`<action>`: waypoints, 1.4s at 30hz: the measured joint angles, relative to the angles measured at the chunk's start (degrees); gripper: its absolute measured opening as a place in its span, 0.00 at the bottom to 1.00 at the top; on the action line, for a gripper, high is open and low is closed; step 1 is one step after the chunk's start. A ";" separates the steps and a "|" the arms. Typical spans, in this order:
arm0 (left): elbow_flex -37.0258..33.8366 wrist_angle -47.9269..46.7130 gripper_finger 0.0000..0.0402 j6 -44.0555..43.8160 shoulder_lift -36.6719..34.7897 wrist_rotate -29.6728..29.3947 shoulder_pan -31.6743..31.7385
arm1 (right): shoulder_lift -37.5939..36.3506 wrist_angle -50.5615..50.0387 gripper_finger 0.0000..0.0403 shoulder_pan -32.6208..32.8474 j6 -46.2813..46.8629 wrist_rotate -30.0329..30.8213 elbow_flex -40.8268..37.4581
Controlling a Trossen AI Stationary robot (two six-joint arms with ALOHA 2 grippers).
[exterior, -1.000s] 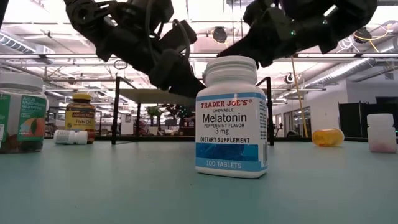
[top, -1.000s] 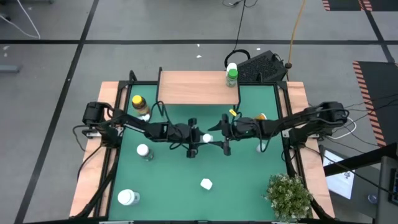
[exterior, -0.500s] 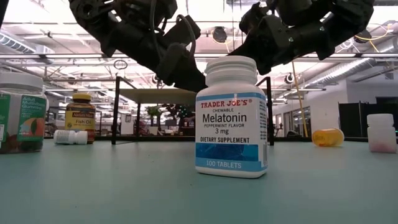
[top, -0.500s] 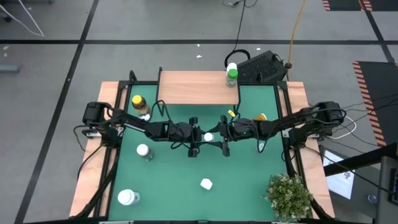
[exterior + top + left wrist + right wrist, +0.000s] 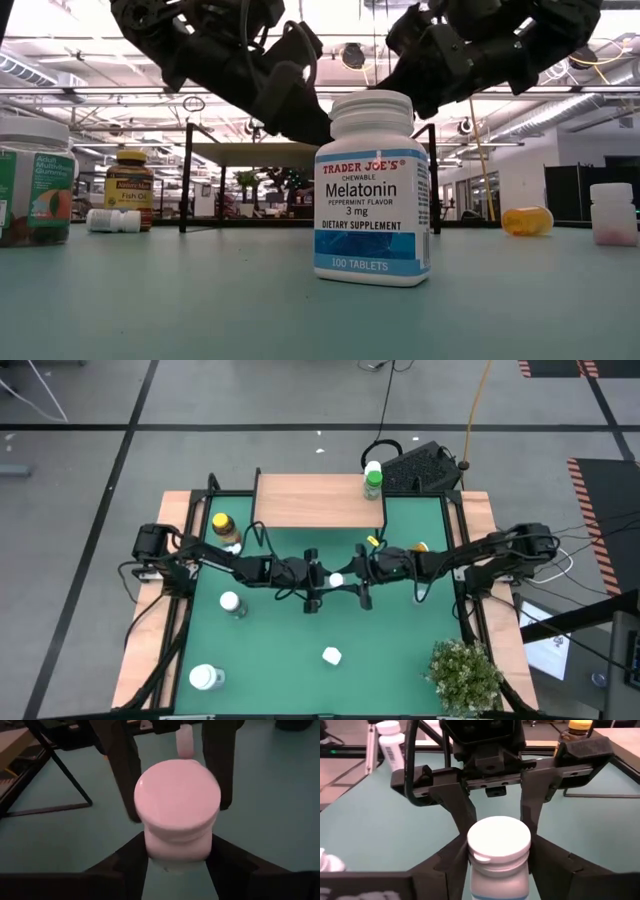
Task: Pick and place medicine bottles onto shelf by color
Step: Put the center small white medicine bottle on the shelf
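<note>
A small white bottle with a white cap (image 5: 336, 580) hangs upright above the middle of the green table, and both grippers are shut on it. My left gripper (image 5: 328, 581) reaches in from the table's left and my right gripper (image 5: 345, 581) from its right, fingertips facing each other. The shelf (image 5: 315, 500), a light-wood board on black legs, stands at the far edge. A green-capped bottle (image 5: 373, 482) stands on its right end. In the low view the white Melatonin bottle (image 5: 372, 190) stands in front and hides the held bottle. My left gripper pinches the bottle's body just under the cap (image 5: 177, 852) between its two fingers (image 5: 130, 870). They come from the table's left, slanting a little downward. The bottle stands upright, lifted clear of the table. My right gripper pinches the same bottle's body below the cap (image 5: 499, 875) between its two fingers (image 5: 452, 865). They come from the table's right, nearly level, opposite the left gripper's fingers (image 5: 457, 807).
Left of the shelf stand an amber yellow-capped bottle (image 5: 223, 525) and a lying white one (image 5: 232, 547). A white bottle (image 5: 231, 603) and a large jar (image 5: 205, 678) stand at the near left. An orange bottle (image 5: 420, 547) lies right. A potted plant (image 5: 465, 675) fills the near right corner.
My right gripper's fingers have drawn in onto the white bottle that my left gripper holds up. Both arms and the bottle have kept their place above the table's middle.
</note>
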 joint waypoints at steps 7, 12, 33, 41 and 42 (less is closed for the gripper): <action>-0.04 -0.97 0.66 -6.65 -0.61 -0.56 0.00 | -4.64 -2.57 0.42 -3.04 -3.12 -1.81 0.00; -0.07 -4.69 0.83 -6.86 -0.59 -1.11 -0.01 | -9.25 -3.95 0.43 -6.64 -5.90 -3.25 0.02; -0.09 -8.13 0.89 -11.21 -0.59 -4.76 0.13 | -21.51 -15.23 0.43 -39.37 -14.73 -22.20 3.00; -0.09 -8.38 0.89 -11.49 -0.59 -4.78 -0.05 | -17.60 -16.32 0.43 -43.46 -14.59 -29.06 3.06; -0.09 -8.47 0.89 -11.74 -0.59 -4.78 -0.11 | -17.05 -16.30 0.43 -43.87 -14.68 -29.10 3.06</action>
